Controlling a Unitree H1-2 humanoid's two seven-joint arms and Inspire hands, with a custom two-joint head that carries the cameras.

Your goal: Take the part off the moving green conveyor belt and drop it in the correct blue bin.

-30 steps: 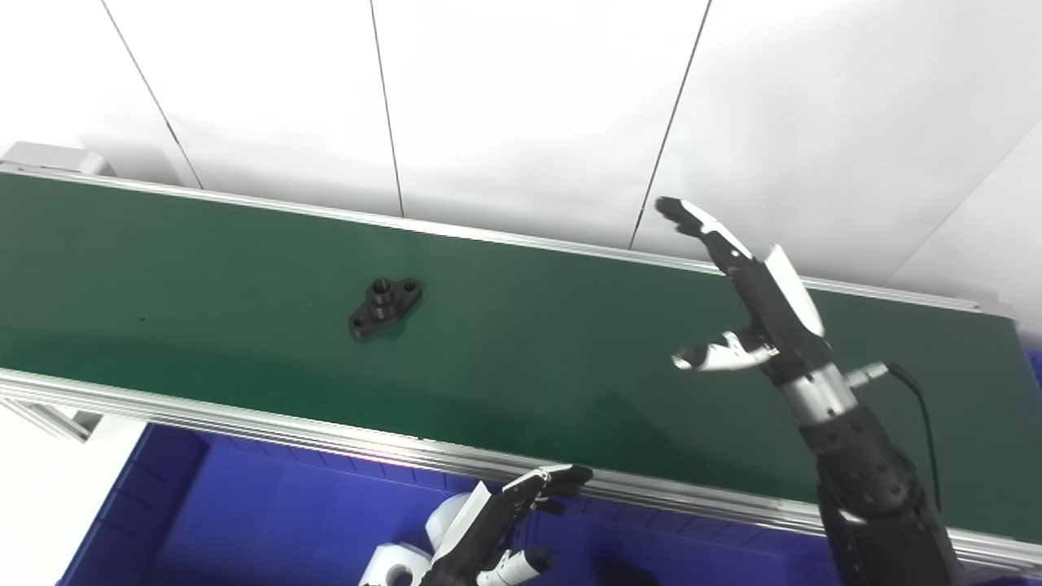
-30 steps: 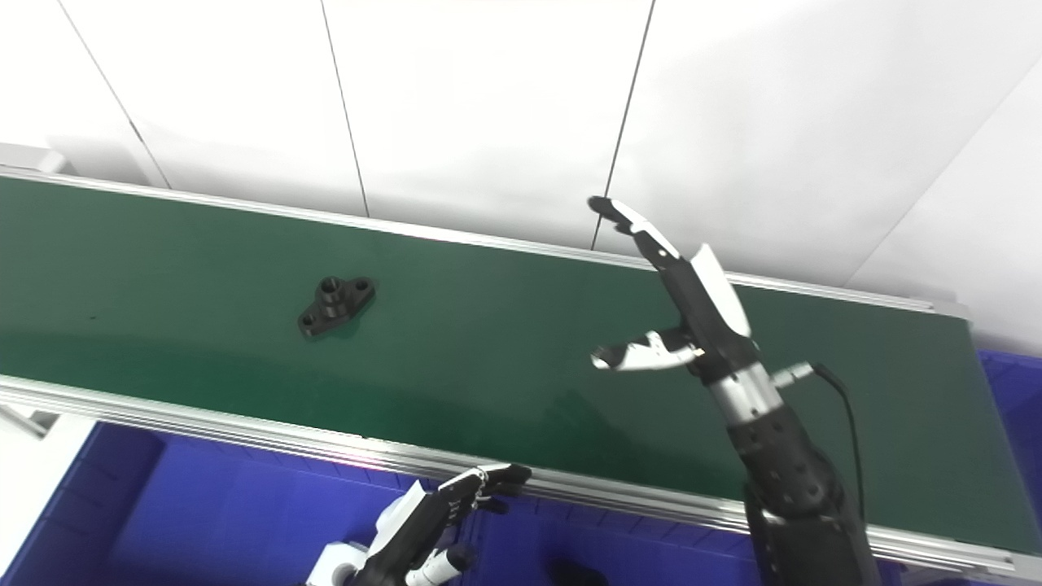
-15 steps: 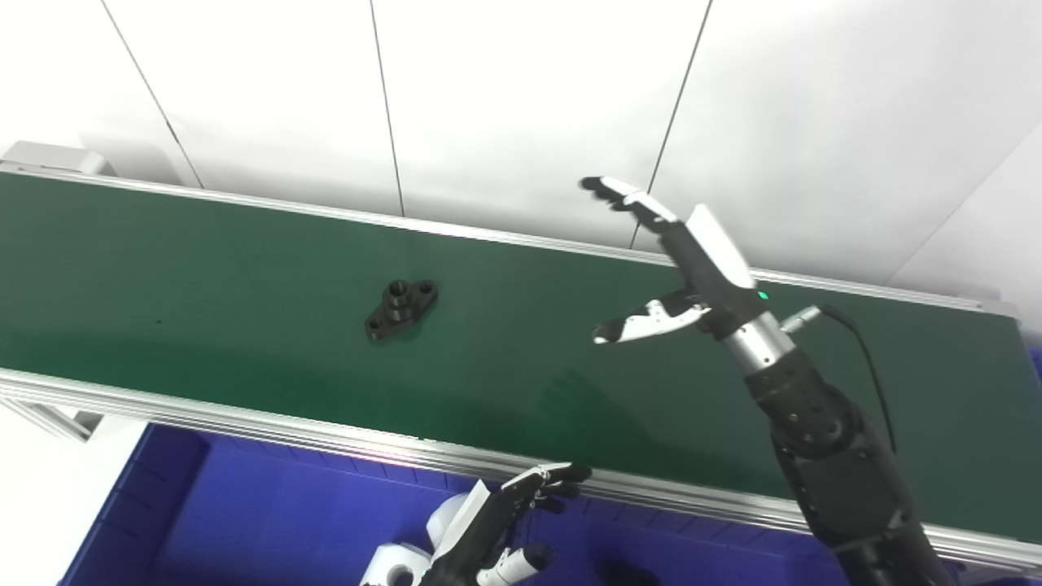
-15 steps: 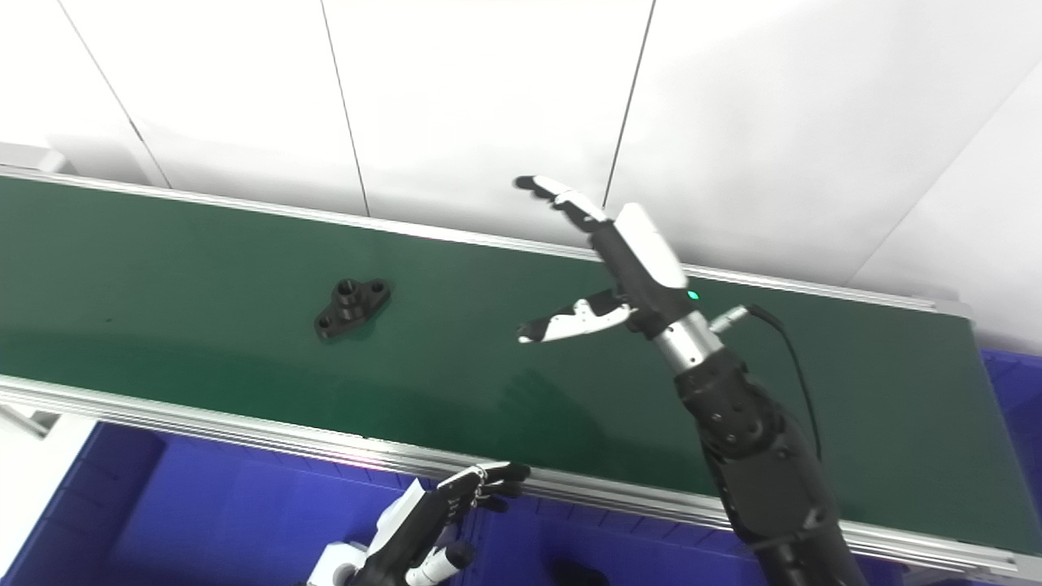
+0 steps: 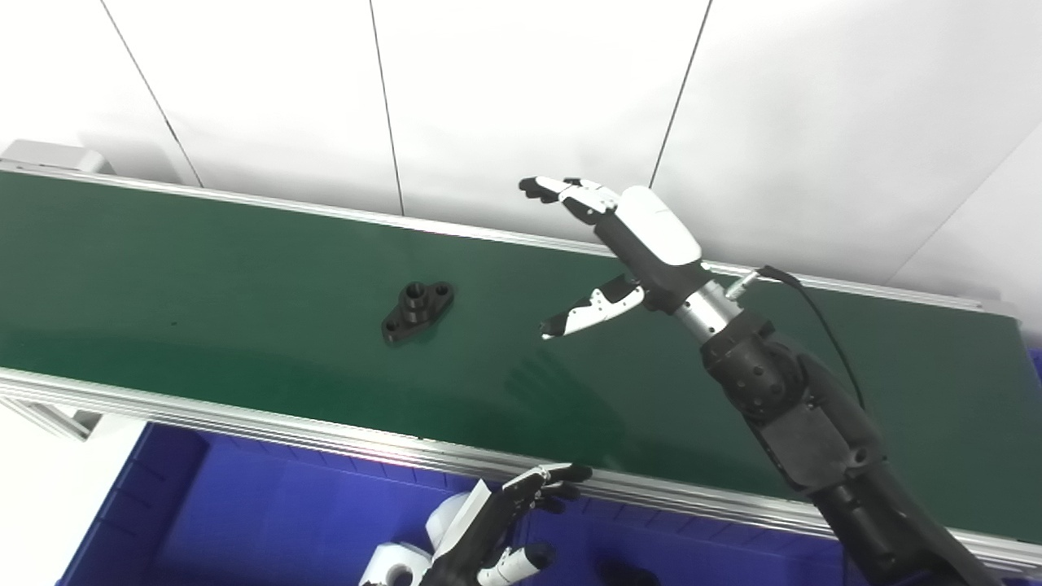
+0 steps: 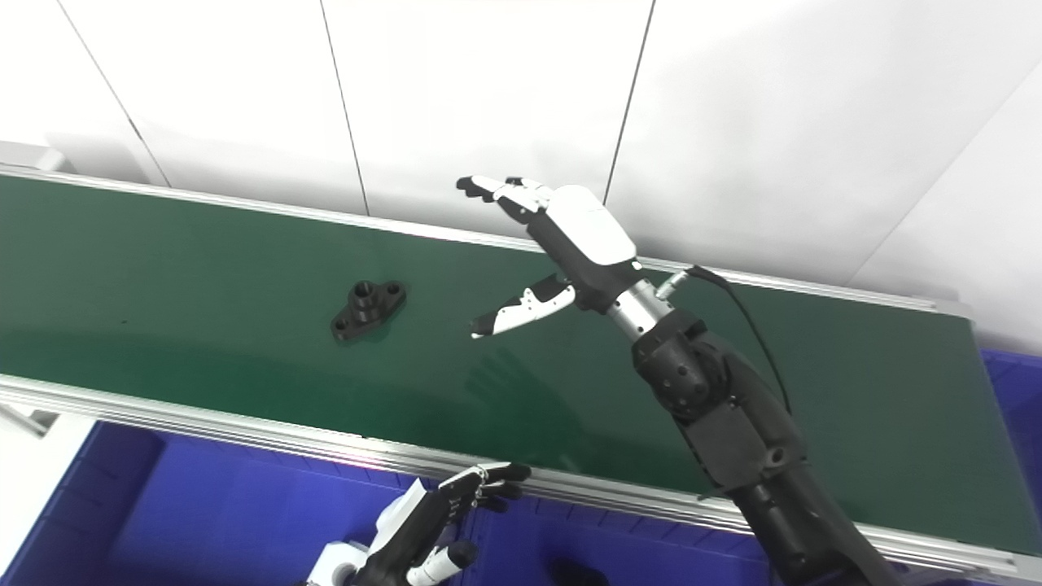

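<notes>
A small black flanged part with a raised centre boss lies flat on the green conveyor belt, left of centre. My right hand hovers above the belt to the part's right, open, fingers spread toward the part, holding nothing. A clear gap of belt separates it from the part. My left hand is low at the bottom edge, over the blue bin, open with fingers apart and empty.
The belt's aluminium front rail runs between the belt and the blue bin. A dark part lies in the bin at the bottom edge. White wall panels stand behind the belt. Another blue bin edge shows at far right.
The black part has drifted right along the belt. My right hand has swung left over the belt toward it, still open. The left hand has stayed put.
</notes>
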